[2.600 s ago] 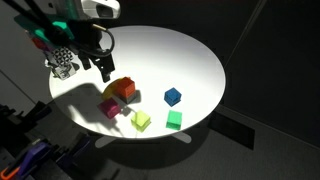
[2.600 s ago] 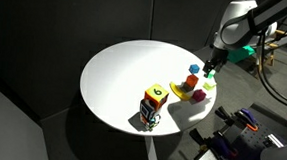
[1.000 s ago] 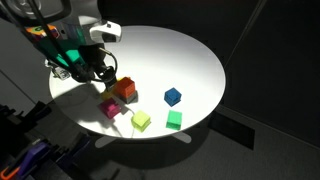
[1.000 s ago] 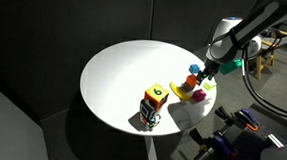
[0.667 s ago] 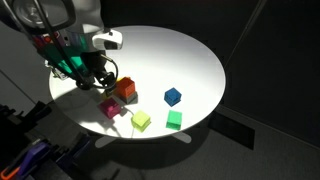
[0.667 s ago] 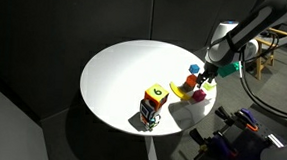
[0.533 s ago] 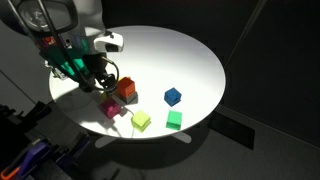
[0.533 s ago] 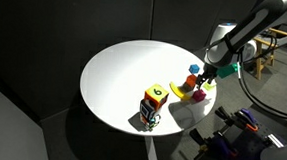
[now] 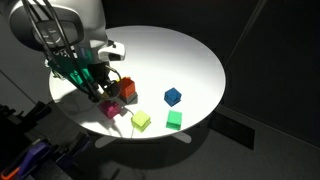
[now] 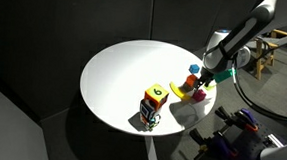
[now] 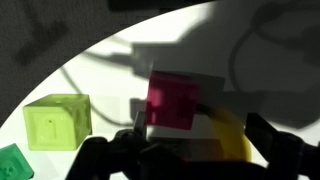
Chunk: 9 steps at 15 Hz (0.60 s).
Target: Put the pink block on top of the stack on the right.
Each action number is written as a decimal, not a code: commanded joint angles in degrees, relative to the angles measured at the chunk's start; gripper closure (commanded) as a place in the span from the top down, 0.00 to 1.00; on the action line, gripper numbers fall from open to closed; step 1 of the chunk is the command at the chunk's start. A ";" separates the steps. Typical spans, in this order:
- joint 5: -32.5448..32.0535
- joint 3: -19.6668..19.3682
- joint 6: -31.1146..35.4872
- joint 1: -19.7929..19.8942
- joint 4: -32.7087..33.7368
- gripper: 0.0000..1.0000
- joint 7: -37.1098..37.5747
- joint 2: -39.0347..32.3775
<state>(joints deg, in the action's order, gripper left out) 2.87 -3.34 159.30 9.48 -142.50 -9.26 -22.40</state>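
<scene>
The pink block [image 9: 110, 108] lies on the round white table [image 9: 190, 55], next to the orange-red stack [image 9: 127, 88]. My gripper [image 9: 102, 88] hangs low just above and behind the pink block, close beside the stack. In the wrist view the pink block [image 11: 175, 100] sits ahead between my spread fingers [image 11: 272, 140], with a yellow banana [image 11: 236, 135] at its right. The gripper [image 11: 196, 150] is open and holds nothing. The stack shows only partly in the wrist view. In an exterior view the gripper [image 10: 203, 80] is over the cluster with the orange-red stack [image 10: 196, 93].
A yellow-green cube [image 9: 141, 120], a green cube [image 9: 174, 120] and a blue cube [image 9: 172, 97] lie near the table's edge. The yellow-green cube [image 11: 58, 122] also shows in the wrist view. A yellow-topped block pile [image 10: 153, 104] stands at another edge.
The arm has come down and forward toward the pink block and the orange-red stack. The blocks have not moved.
</scene>
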 commanded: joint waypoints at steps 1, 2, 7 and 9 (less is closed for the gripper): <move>1.11 1.53 2.04 2.03 1.34 1.00 -1.50 -2.25; 1.10 1.74 2.38 2.39 1.46 1.00 -1.57 -2.63; 0.81 2.12 4.23 3.82 1.84 1.00 -1.27 -4.44; 0.65 2.18 4.29 4.17 2.21 1.00 -1.15 -5.21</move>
<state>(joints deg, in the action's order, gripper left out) 2.87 -2.08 162.99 12.21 -141.60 -9.26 -26.18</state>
